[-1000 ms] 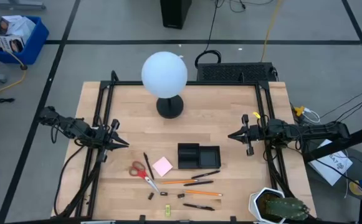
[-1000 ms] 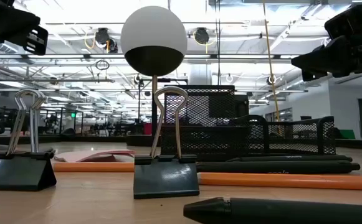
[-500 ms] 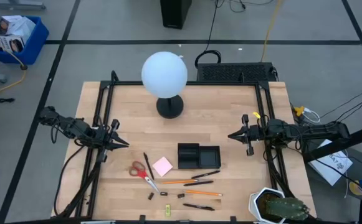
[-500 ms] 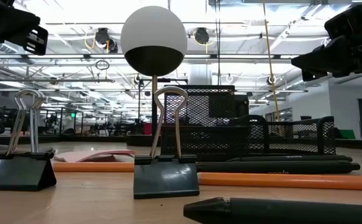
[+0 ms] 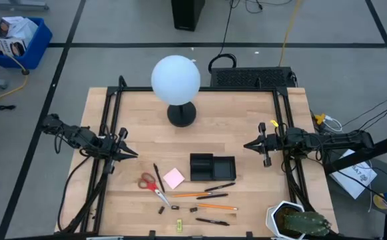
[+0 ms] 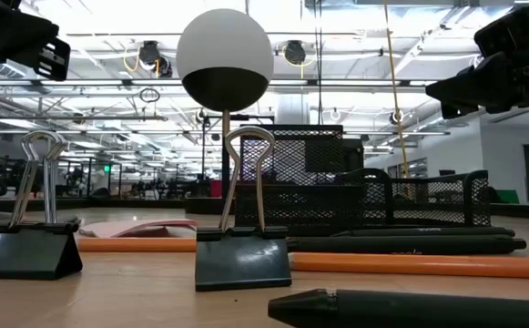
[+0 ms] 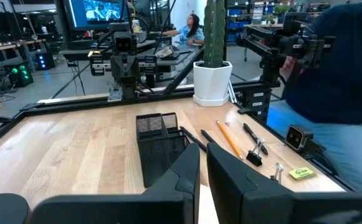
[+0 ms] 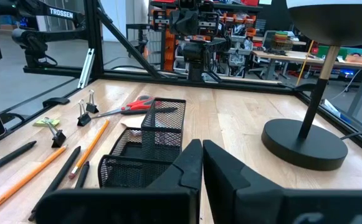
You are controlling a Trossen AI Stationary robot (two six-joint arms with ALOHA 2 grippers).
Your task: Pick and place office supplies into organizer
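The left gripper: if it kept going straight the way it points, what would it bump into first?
Probably the right gripper, which points back at it across the table. The left gripper hangs above the wood, and the organizer seems to lie lower and slightly aside, though height is hard to judge.

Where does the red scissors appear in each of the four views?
High view: scissors lie lower left of centre, left of the pink pad.
Low view: only a red bit at the left edge, maybe a handle; cannot tell.
Left wrist view: not in it.
Right wrist view: scissors beyond the organizer.
Shared landmark: the organizer.
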